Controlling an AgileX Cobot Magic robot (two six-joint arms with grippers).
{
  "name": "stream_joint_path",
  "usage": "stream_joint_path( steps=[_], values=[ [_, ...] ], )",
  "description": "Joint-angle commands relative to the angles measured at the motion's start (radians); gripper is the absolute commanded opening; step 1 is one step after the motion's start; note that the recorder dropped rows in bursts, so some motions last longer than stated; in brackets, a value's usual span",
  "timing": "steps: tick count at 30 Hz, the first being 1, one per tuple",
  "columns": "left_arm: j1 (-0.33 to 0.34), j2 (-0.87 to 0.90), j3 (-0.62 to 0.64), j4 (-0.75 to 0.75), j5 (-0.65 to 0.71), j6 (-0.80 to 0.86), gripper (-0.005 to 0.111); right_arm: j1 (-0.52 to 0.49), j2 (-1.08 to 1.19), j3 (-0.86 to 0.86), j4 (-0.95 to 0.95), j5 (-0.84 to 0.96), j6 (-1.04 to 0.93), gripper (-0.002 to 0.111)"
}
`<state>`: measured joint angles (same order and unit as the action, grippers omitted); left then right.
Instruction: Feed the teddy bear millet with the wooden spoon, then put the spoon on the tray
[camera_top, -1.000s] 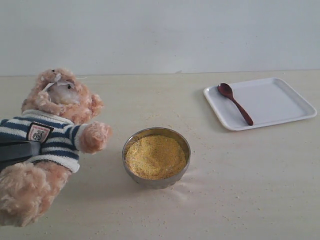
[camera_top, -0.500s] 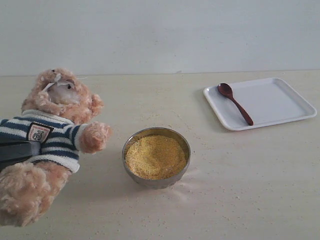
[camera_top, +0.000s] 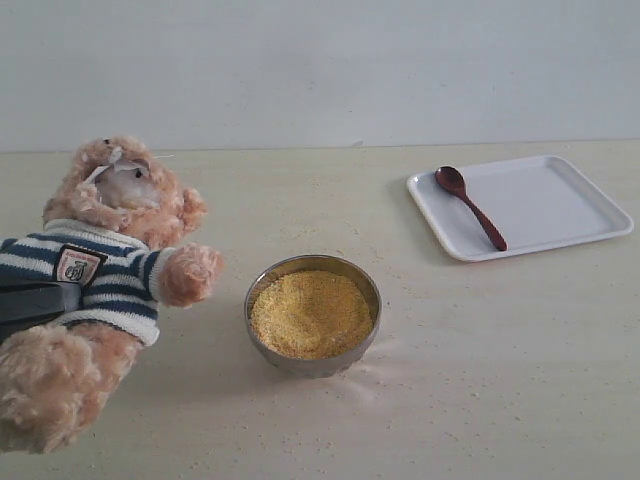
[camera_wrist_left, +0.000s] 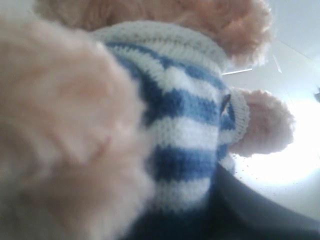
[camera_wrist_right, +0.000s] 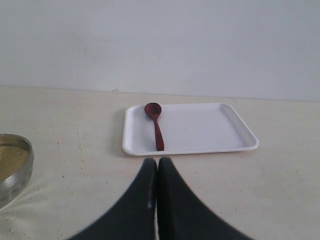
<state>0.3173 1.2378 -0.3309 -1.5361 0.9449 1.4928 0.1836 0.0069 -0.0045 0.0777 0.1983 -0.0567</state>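
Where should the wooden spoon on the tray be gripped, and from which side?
Probably the thin handle of the wooden spoon, mid-length, from above with jaws across it: it lies flat on the tray, whose raised rim hinders a sideways approach.

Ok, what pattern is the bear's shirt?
The shirt has navy-and-white stripes, best seen in the left wrist view.

Exterior: soft, even, fairly bright light, low contrast, a bit washed out. The bowl (camera_top: 313, 362) casts only a faint shadow on the bench (camera_top: 480, 390), darker on its left toward the bear (camera_top: 110, 270). There's a pale sheen on the bench just right of the bowl, and fine detail is soft.

Left wrist: the bear is too close. Fur is heavily blurred and the stripes are soft. Bench beyond the bear's paw is blown out to white glare.

Right wrist: tray (camera_wrist_right: 200, 131) is reasonably sharp with a thin shadow under its rim. Right pincer (camera_wrist_right: 157, 162) is a dark, detail-less silhouette.
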Motion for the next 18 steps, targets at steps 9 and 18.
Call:
stream_joint_path(
  steps=[9, 18],
  values=[
    [0.001, -0.007, -0.003, -0.021, 0.038, 0.004, 0.005, -0.003, -0.007, 0.005, -0.004, 0.000, -0.006, 0.001],
    [0.001, -0.007, -0.008, 0.025, -0.156, -0.050, 0.005, -0.003, -0.007, 0.005, -0.004, 0.000, -0.006, 0.001]
  ],
)
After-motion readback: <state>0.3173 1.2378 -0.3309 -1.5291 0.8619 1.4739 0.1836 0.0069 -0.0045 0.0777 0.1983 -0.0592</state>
